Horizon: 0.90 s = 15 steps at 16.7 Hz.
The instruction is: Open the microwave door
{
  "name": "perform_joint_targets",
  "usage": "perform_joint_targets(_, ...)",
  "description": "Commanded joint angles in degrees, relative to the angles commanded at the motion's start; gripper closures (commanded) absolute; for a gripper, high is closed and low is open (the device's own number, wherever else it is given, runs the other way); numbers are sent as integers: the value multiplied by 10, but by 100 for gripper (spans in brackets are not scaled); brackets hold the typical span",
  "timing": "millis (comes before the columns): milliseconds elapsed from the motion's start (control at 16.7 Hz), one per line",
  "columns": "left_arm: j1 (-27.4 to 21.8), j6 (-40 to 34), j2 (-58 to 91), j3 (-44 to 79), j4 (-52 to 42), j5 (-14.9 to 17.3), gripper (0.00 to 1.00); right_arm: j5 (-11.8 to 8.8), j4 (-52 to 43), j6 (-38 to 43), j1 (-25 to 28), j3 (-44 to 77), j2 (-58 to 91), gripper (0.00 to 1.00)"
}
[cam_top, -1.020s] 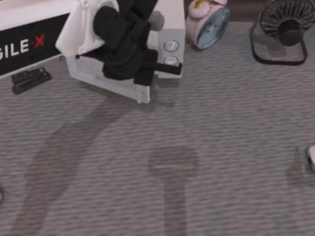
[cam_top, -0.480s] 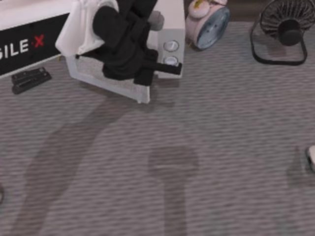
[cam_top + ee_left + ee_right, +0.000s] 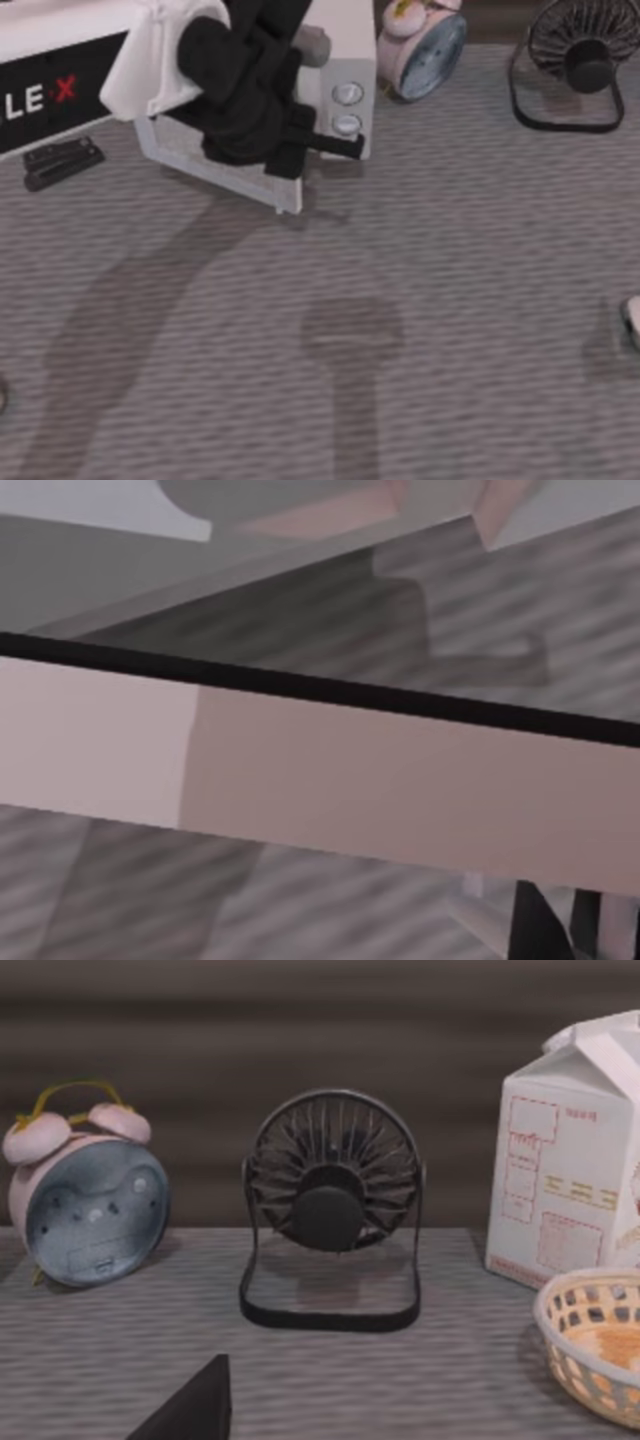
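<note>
The white microwave [image 3: 345, 50] stands at the table's back, left of centre, its two silver knobs [image 3: 347, 94] facing forward. The microwave door [image 3: 200, 160], white with a speckled grey window, stands swung out towards the front left. My left gripper [image 3: 322, 146] reaches down over the door's free edge beside the knob panel and is shut on the door. In the left wrist view the door's pale edge [image 3: 380, 780] fills the picture as a wide band, and dark fingertips [image 3: 535, 930] show just under it. My right arm [image 3: 632, 322] is parked at the table's right edge; one dark finger [image 3: 198, 1410] shows in its wrist view.
A pink alarm clock [image 3: 425, 40] stands right of the microwave, and a black desk fan [image 3: 575, 60] sits at the back right. A small black stapler-like object [image 3: 60, 160] lies at the left. The right wrist view also shows a milk carton [image 3: 570, 1160] and a wicker basket [image 3: 595, 1355].
My left arm has shifted slightly to the left, and the door has swung a little wider with it. The right arm has not moved.
</note>
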Motion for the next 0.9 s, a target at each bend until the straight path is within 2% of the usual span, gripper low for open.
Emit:
perform_joint_targets(300,14,49,-31,-41,13,25,100,0,0,0,0,0,0,0)
perform_joint_targets(900,14,49,-32,-41,14,25,100,0,0,0,0,0,0,0)
